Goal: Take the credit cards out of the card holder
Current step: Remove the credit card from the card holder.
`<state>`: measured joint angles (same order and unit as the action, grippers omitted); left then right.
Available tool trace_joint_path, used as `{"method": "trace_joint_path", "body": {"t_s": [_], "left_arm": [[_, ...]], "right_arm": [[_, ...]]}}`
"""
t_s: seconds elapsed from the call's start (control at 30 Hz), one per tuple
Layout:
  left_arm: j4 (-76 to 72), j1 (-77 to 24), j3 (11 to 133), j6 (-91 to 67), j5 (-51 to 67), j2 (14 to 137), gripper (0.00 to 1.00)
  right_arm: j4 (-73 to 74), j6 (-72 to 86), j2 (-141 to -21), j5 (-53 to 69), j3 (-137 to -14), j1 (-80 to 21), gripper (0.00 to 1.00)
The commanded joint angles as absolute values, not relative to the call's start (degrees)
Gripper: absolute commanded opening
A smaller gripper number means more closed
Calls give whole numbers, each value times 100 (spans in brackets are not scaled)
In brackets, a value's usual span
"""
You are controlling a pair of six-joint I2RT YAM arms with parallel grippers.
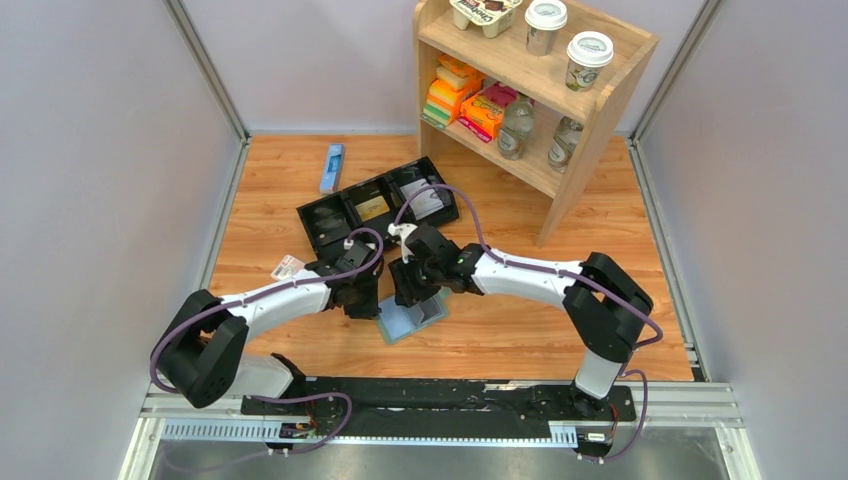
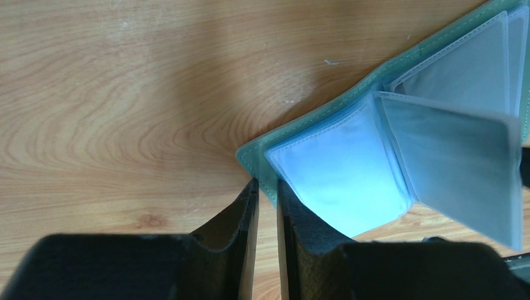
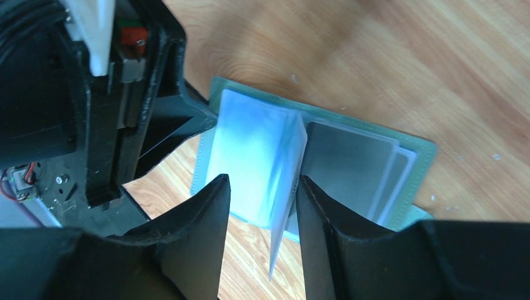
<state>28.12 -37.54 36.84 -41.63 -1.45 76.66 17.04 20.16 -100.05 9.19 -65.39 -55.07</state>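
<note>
Left hand nearly clenched at corner of card holder, grip uncertain. Right hand released, fingers straddling upright clear pocket leaf. Card holder lies open on table, near black tray holding flat items.

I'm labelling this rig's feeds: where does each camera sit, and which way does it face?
Top external: high behind the arm bases, facing down on the table; both whole arms show, meeting over the card holder.
Left wrist: on the left arm, facing down past the left gripper at the holder's corner; only its fingers show.
Right wrist: on the right arm, facing down past the right gripper, astride an upright pocket panel; its fingers and the left gripper show.
Shared: both wrist views show the open holder.
</note>
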Motion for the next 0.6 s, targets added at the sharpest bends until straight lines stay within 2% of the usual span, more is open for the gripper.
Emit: {"method": "trace_joint_path", "body": {"t_s": [0.0, 0.17, 0.3, 0.47, 0.57], "left_arm": [[2584, -3797, 3700, -4113, -35, 7717, 24], [2619, -3797, 3683, -4140, -70, 7647, 24], [2619, -3788, 3621, -4192, -149, 7498, 24], [2689, -3797, 3577, -4236, -263, 7339, 26], [2803, -3797, 3533, -4306, -474, 7076, 28]], "right_arm": [[1284, 2083, -9782, 1528, -6469, -5563, 45], [1178, 2065, -10142, 2030, -6591, -5599, 45], [1353, 2022, -10432, 2241, -6785, -5599, 50], [1398, 2039, -10424, 1961, -6742, -5555, 53], [1292, 2170, -10310, 1706, -6575, -5458, 50]]}}
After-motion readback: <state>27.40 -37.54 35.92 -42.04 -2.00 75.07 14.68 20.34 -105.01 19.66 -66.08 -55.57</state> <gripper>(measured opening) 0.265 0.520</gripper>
